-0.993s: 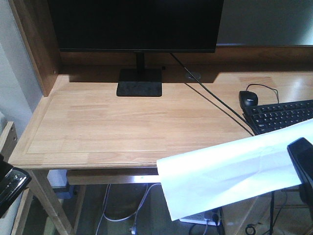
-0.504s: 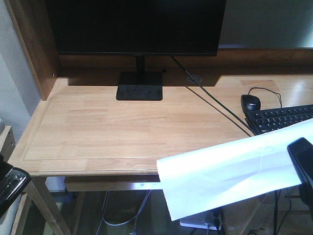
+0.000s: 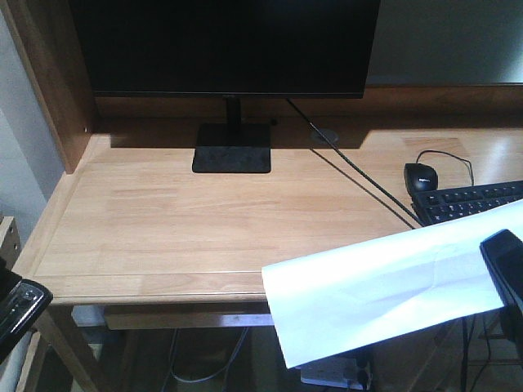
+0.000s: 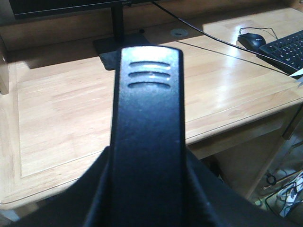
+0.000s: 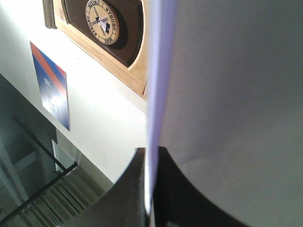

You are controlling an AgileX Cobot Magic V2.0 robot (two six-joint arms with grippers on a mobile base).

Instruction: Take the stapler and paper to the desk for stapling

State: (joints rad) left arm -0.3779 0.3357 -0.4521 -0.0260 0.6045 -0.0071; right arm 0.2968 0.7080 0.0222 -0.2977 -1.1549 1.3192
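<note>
- Nearer now, the plank-grained light-wood counter (image 3: pixel 204 212) is looming larger.
- Left end effector (image 4: pixel 147 198) is clamping the ribbed black plastic stapler (image 4: pixel 147 118), off the counter.
- Right end effector (image 5: pixel 149 189) is pinching the smooth white paper sheet (image 3: pixel 368 294) overhanging its front edge.

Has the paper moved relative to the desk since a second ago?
Yes. The paper has advanced farther over the desk, toward the monitor stand.

Desk (image 3: pixel 204 220): light wood, plank grain, smooth, glossy sheen at right in left wrist view. Paper (image 3: pixel 376 294), lower right: white, matt, faint creases. Stapler (image 4: pixel 147 142): black plastic, semi-matt, ribbed top. Monitor base (image 3: pixel 232 158), upper centre: black, matt.
</note>
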